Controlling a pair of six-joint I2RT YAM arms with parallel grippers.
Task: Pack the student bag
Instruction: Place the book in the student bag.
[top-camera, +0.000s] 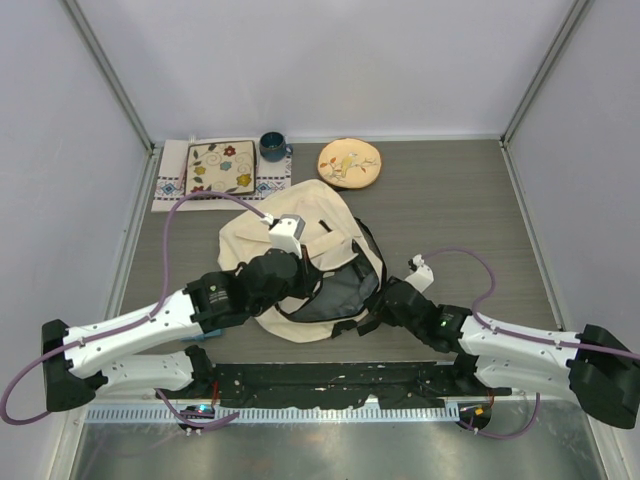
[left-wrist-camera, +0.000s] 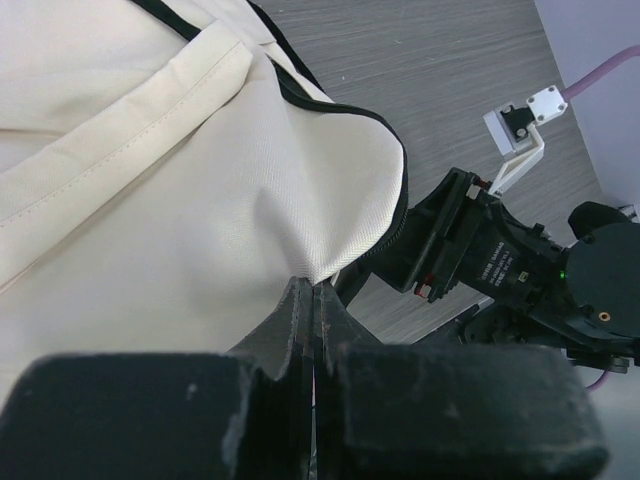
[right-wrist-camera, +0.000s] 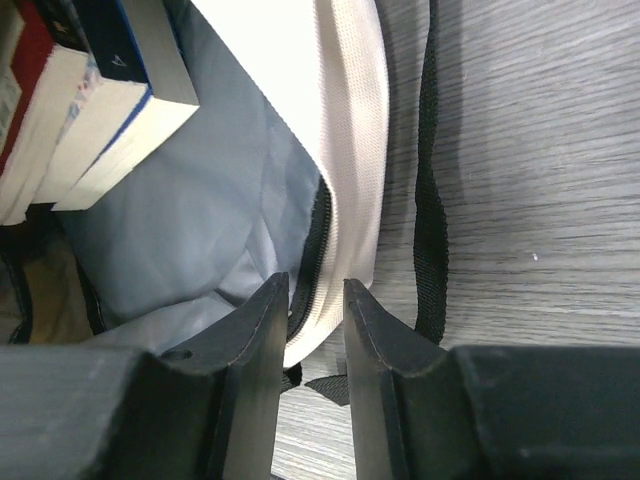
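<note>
Mid-table, the student bag (top-camera: 300, 225) lies unzipped with books (right-wrist-camera: 90, 110) inside, left gripper (left-wrist-camera: 312, 300) clamped on its cream flap, right gripper (right-wrist-camera: 315, 290) slightly open astride the zipper rim; mug (top-camera: 272, 147) and plate (top-camera: 349, 163) sit outside, so packing looks partial.

The bag (top-camera: 300, 240) fills mid-table, its mouth gaping toward the near edge. The left gripper (left-wrist-camera: 313, 300), pinching the cream fabric, and the right gripper (right-wrist-camera: 315, 290), astride the zipper rim, crowd that mouth. Inside, books (right-wrist-camera: 80, 90) take one side; the grey lining beside them lies bare. A strap (right-wrist-camera: 430, 180) trails on the table (top-camera: 470, 200), which is open to the right. A plate (top-camera: 349, 162) and mug (top-camera: 273, 146) line the back.
</note>
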